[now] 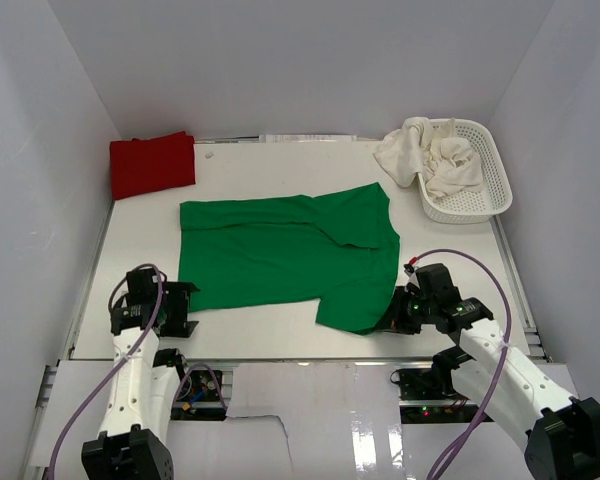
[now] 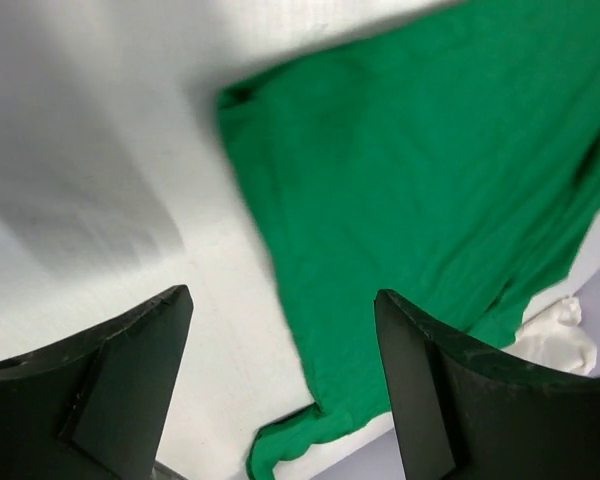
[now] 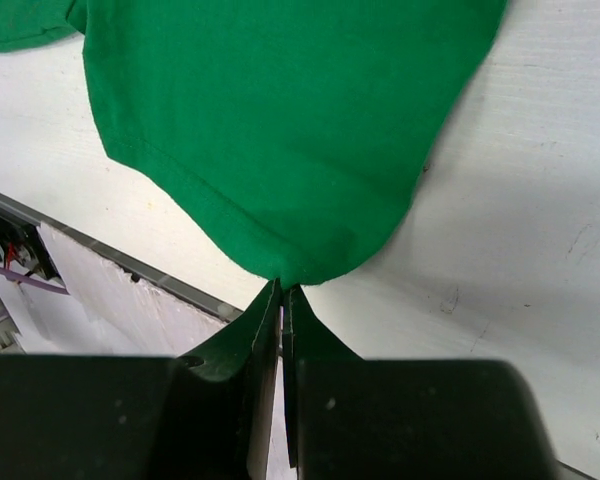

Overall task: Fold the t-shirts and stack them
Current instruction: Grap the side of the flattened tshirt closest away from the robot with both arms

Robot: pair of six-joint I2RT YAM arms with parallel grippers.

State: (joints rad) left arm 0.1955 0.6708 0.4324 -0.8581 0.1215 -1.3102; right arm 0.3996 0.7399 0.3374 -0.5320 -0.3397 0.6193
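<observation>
A bright green t-shirt (image 1: 290, 255) lies spread on the white table, partly folded, its right part doubled over. My right gripper (image 1: 395, 318) is shut and pinches the shirt's near right edge, seen in the right wrist view (image 3: 285, 288) where the green hem (image 3: 280, 150) bunches at the closed fingertips. My left gripper (image 1: 185, 308) is open just beyond the shirt's near left corner; in the left wrist view (image 2: 282, 300) the shirt edge (image 2: 420, 170) lies between the spread fingers. A folded red t-shirt (image 1: 152, 165) sits at the back left. Cream-white t-shirts (image 1: 435, 160) are crumpled in the basket.
A white mesh basket (image 1: 495, 190) stands at the back right, one cream shirt hanging over its left rim. White walls close in the table on three sides. The table's near edge and a metal rail (image 3: 100, 250) lie just on the near side of the right gripper.
</observation>
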